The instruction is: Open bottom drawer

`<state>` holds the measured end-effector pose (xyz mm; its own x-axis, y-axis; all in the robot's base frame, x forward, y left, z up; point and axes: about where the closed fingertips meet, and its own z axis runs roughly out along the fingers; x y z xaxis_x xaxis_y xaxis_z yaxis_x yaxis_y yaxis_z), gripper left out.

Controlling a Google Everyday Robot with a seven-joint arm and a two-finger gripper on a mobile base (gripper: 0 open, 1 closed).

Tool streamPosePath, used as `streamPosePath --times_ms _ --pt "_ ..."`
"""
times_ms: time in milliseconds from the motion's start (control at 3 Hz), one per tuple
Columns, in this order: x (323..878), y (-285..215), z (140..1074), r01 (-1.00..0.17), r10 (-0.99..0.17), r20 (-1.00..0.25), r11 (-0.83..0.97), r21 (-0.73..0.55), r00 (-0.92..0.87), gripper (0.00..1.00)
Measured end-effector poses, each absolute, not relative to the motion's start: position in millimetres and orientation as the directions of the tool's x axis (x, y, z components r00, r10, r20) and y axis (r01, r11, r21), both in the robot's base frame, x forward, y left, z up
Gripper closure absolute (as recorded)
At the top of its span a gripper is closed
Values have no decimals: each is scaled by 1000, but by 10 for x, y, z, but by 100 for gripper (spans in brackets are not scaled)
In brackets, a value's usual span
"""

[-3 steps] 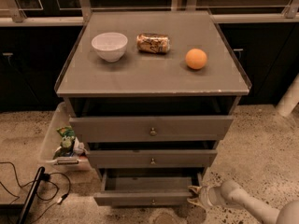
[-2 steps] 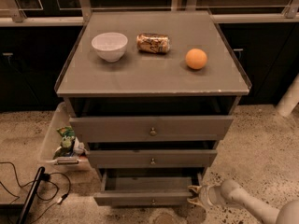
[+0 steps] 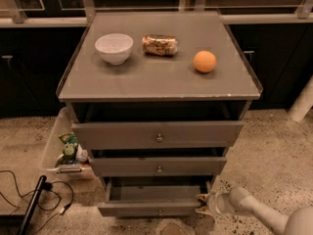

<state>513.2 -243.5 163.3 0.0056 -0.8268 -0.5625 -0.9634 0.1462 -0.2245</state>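
The bottom drawer [image 3: 156, 194] stands pulled out at the foot of the grey cabinet [image 3: 146, 84]. Its plain box is open to view and its low front, with a small knob, sits nearest to me. Above it are the middle drawer [image 3: 157, 166] and the tall top drawer [image 3: 157, 131], each with a dark gap over its front.

There is bare speckled floor [image 3: 274, 151] to the right of the cabinet, running out to a white post [image 3: 302, 102]. The left side is more crowded — a pale bin [image 3: 51, 151] lies against the cabinet with green packets [image 3: 68, 148] in it. Beyond it a black cable [image 3: 14, 192] loops over the floor beside a dark bar [image 3: 30, 210].

On the flat top sit a white bowl [image 3: 114, 48], a gold can [image 3: 160, 45] lying on its side, and an orange [image 3: 204, 61], set apart in a loose row. Dark cupboards line the wall behind.

The pale arm [image 3: 266, 217] comes in low from the bottom right corner, nearly level with the floor. It points left — toward the drawer's right front corner. The gripper [image 3: 202, 204] is at that corner with its fingers [image 3: 201, 197] spread apart, one tip above the other, at the right end of the drawer front.
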Motion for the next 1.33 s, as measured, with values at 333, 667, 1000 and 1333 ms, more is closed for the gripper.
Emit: streamPosePath --times_ms 333,667,1000,1333 --pt "5170 -2402 1524 -968 -831 -557 141 -209 -1 12" --pt "5169 -2401 1523 -968 -830 -557 141 -209 -1 0" --pt "5168 -2401 1523 -968 -830 -557 141 -209 -1 19" --pt "5142 -2406 1522 -968 -829 -560 142 -206 -3 42"
